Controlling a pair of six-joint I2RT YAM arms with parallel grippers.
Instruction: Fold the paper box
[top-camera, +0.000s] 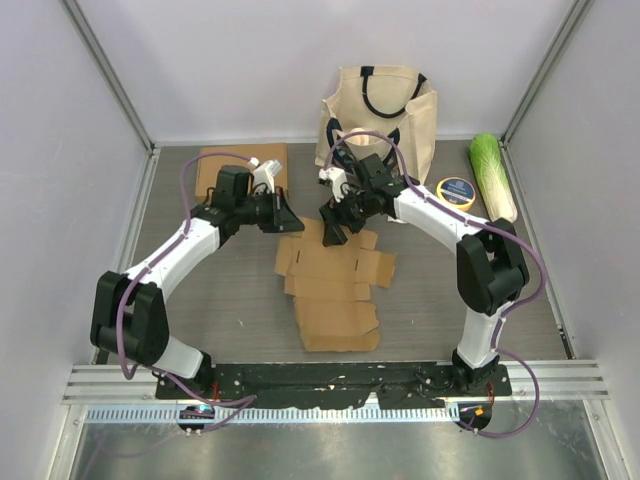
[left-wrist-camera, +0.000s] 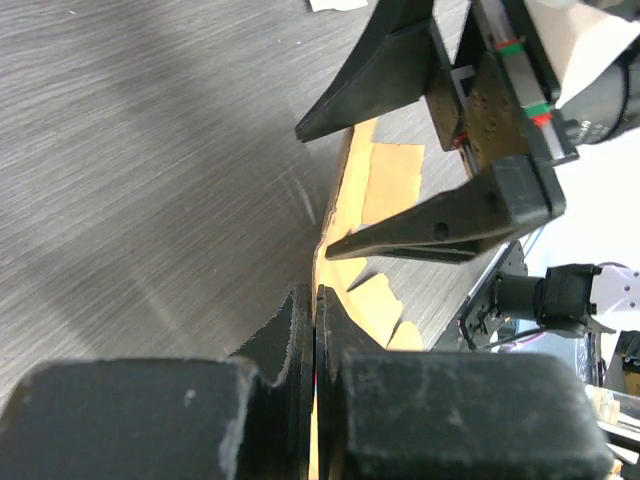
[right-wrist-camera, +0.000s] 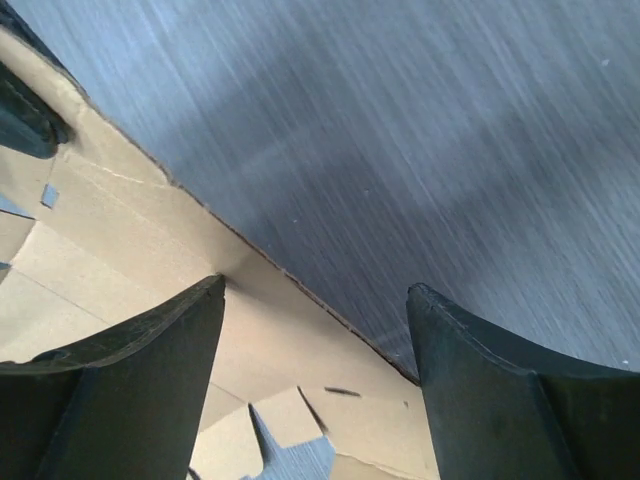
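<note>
- Lying in the middle of the grey wood-grain counter (top-camera: 230, 300), the flat brown die-cut cardboard box blank (top-camera: 335, 300) is mostly unfolded. Its flaps and tabs are spread between the two arms, and both hands are at its far edge.
- The left hand (top-camera: 292, 215) is clamped together on the blank's far left edge. In the left wrist view its fingers (left-wrist-camera: 290, 340) meet with only a thin line of card between them, and that panel looks lifted on edge off the counter.
- The right hand (top-camera: 335, 228) stands with fingers apart and holds nothing. Its own camera shows both fingers (right-wrist-camera: 130, 380) straddling the card's edge, with bare counter beyond.
- The card looks light and thin, stiff across a panel yet ready to bend along its scored creases. I judge it would slide easily on the smooth counter if pushed without being pinned.
- The best hold, as I read it, is to pinch a panel near its free edge and close to a crease, so that the fold runs along the score and not across the panel. One hand pins while the other turns the flap.
- A hard squeeze mid-panel may kink the card, and the small tabs may tear.
- A cream canvas tote bag (top-camera: 385, 110), a pale green cabbage (top-camera: 493, 175) and a second brown card sheet (top-camera: 215, 165) sit at the back of the counter, apart from the blank.
</note>
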